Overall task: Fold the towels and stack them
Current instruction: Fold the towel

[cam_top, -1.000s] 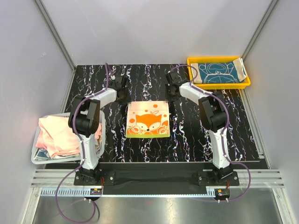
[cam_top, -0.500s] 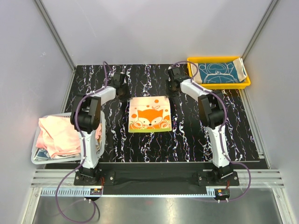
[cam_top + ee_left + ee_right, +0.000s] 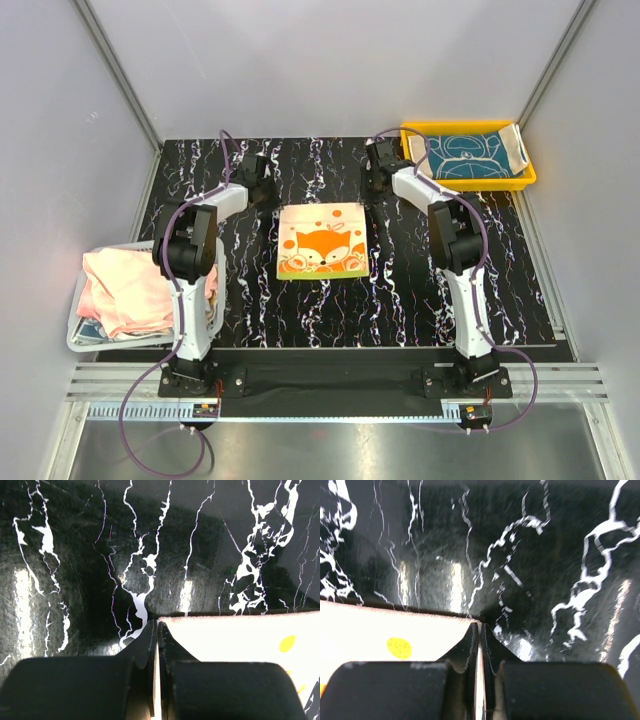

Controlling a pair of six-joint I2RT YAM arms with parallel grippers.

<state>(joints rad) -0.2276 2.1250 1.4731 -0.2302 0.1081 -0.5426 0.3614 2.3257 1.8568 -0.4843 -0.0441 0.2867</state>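
a yellow tray (image 3: 470, 184) sits at the counter's far right corner with a folded teal towel (image 3: 462, 156) lying in it. a white basket (image 3: 76, 338) sits at the near left edge, a crumpled pink towel (image 3: 120, 288) heaped inside. the fox towel (image 3: 322, 241) lies flat mid-counter, well apart from both. the left gripper (image 3: 157, 625) is pinched together on its far left corner, the right gripper (image 3: 480, 626) likewise on its far right corner, cream cloth showing between the fingers. the counter (image 3: 420, 290) is glossy black with white marble veining. plain grey walls (image 3: 330, 60) close it in on three sides.
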